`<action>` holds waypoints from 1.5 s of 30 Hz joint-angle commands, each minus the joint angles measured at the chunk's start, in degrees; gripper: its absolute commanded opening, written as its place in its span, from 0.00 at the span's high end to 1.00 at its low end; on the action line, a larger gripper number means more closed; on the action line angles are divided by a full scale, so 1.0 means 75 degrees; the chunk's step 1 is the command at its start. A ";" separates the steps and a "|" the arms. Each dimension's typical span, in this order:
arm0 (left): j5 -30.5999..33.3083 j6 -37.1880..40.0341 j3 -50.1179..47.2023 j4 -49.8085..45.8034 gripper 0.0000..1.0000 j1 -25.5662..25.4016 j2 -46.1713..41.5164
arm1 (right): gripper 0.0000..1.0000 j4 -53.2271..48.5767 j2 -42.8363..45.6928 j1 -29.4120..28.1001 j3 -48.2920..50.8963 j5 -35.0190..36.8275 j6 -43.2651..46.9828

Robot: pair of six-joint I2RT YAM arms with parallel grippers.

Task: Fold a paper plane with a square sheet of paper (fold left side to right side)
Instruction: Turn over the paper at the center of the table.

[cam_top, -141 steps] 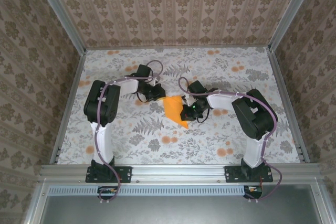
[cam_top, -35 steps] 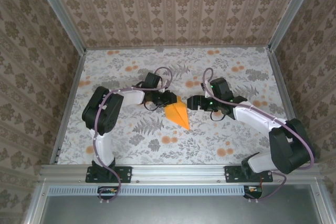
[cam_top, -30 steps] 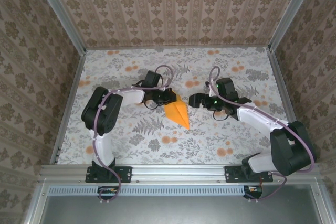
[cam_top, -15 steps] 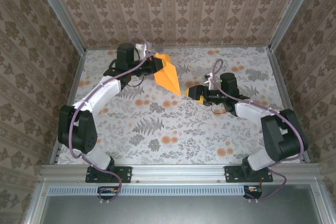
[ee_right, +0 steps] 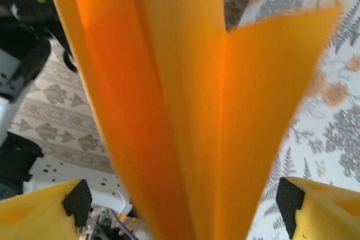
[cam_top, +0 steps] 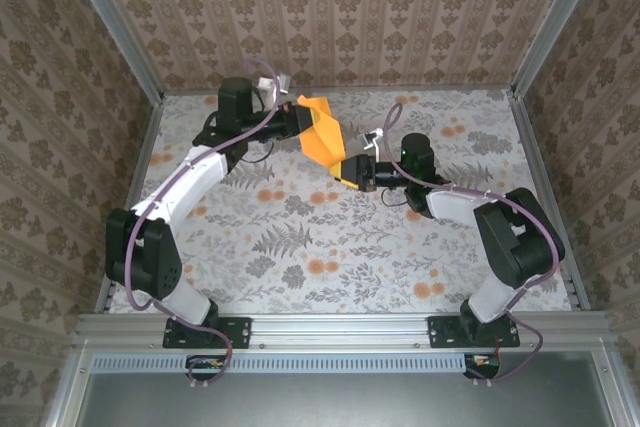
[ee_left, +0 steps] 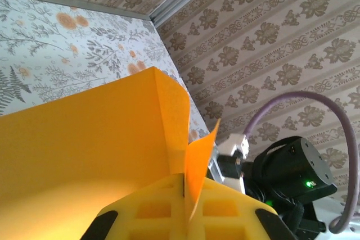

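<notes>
Your left gripper [cam_top: 292, 117] is up at the far side, left of centre, jaws pinched tight on the wide end of the paper plane [cam_top: 322, 135]. Plane held above the table [cam_top: 300, 237], nose slanting down to the right. Your right gripper [cam_top: 353, 171] sits at that nose, fingers [ee_right: 77, 198] spread wide either side, not gripping.

Right wrist view: folded bright-orange paper plane [ee_right: 169, 111] is blurred and cut off by the top and bottom edges. It covers most of the gap between the right gripper's [ee_right: 183, 200] yellow foam fingers [ee_right: 315, 206], which are clipped at the bottom corners. Left wrist view: same paper runs off left and bottom edges, left gripper [ee_left: 184, 198] cropped at bottom. Top view: plane's nose hidden at the right gripper, contact unreadable.
</notes>
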State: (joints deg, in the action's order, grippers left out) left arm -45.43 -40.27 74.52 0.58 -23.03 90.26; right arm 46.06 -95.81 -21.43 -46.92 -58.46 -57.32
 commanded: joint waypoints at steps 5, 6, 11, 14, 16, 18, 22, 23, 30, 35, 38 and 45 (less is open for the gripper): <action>-0.0294 -0.0273 -0.0272 0.0403 1.00 -0.0123 -0.0296 | 0.30 0.0945 -0.0225 -0.0014 -0.0673 -0.0350 -0.0633; -0.0294 -0.0273 -0.0289 0.0406 1.00 -0.0129 -0.0296 | 0.33 0.0931 -0.0227 -0.0003 -0.0700 -0.0350 -0.0634; -0.0274 -0.0277 -0.0337 0.0384 1.00 -0.0126 -0.0283 | 0.49 0.0877 -0.0163 0.0106 -0.0610 -0.0225 -0.0587; -0.0300 -0.0274 -0.0377 0.0371 1.00 -0.0131 -0.0236 | 0.55 0.0860 -0.0113 0.0176 -0.0533 -0.0175 -0.0558; -0.0294 -0.0294 -0.0419 0.0368 1.00 -0.0123 -0.0223 | 0.59 0.0843 -0.0077 0.0217 -0.0497 -0.0152 -0.0537; -0.0300 -0.0288 -0.0455 0.0369 1.00 -0.0129 -0.0229 | 0.64 0.0733 -0.0028 0.0221 -0.0490 -0.0144 -0.0453; -0.0283 -0.0282 -0.0491 0.0371 0.96 -0.0120 -0.0210 | 0.78 0.0107 0.0117 0.0232 -0.0493 -0.0094 -0.0014; -0.0283 -0.0269 -0.0480 0.0360 0.94 -0.0129 -0.0210 | 0.82 -0.0084 0.0178 0.0231 -0.0493 -0.0072 0.0123; 0.0260 0.0617 -0.0418 -0.0894 0.56 0.0085 -0.0502 | 0.93 -0.2477 0.0798 0.0232 -0.0618 0.0360 0.1766; 0.1581 0.1438 -0.0757 -0.2245 0.38 0.0510 -0.1333 | 0.94 -0.6492 0.1629 0.0117 -0.1253 0.1976 0.4425; 0.2354 0.1659 -0.1095 -0.2675 0.32 0.0720 -0.1970 | 0.94 -0.8925 0.1949 -0.0307 -0.1950 0.4359 0.6019; 0.3959 0.1469 -0.2146 -0.2673 0.30 0.0864 -0.3362 | 0.96 -1.1472 0.1325 -0.2051 -0.3180 1.0822 0.6994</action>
State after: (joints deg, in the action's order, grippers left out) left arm -23.33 -30.17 60.86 -17.65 -17.12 67.61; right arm -25.17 -83.11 -34.06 -67.96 -4.10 -11.40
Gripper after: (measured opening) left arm 0.695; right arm 0.059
